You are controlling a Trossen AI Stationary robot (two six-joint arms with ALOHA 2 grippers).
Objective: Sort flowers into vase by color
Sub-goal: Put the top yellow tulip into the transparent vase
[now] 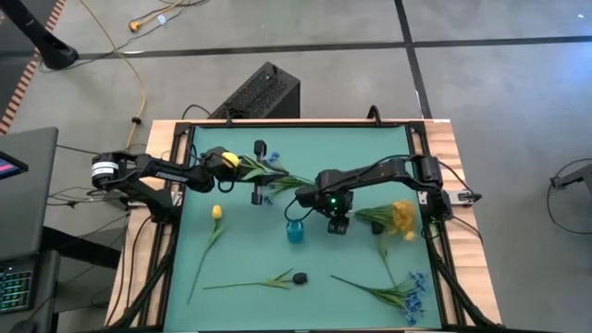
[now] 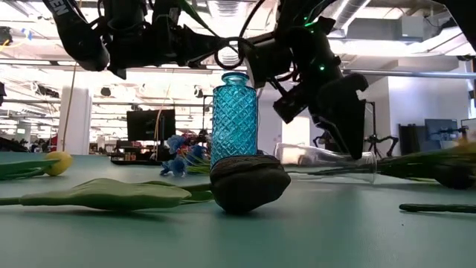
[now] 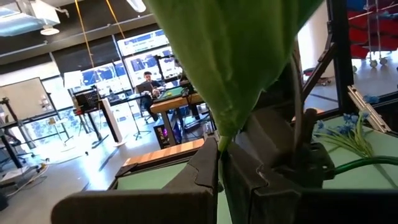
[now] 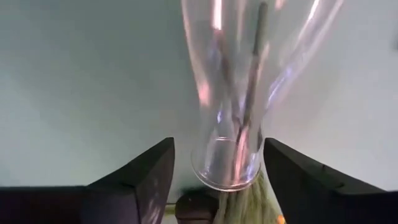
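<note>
L gripper pinches leafy stem; R gripper straddles clear vase.

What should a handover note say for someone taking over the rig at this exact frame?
Left pincer: shut on a flower stalk with a yellow bloom, held above the back-left of the table.
Right pincer: open, straddling a clear glass vase that lies on its side mid-table; a stem is already inside it.
Blue vase: upright at centre, no flowers visible in it.
On the mat: yellow tulip at left, dark bud stem at front, blue spray at front right, yellow spray at right, another blue spray near centre.
Left to do: nearly all sorting; probably stand the clear vase up.
</note>
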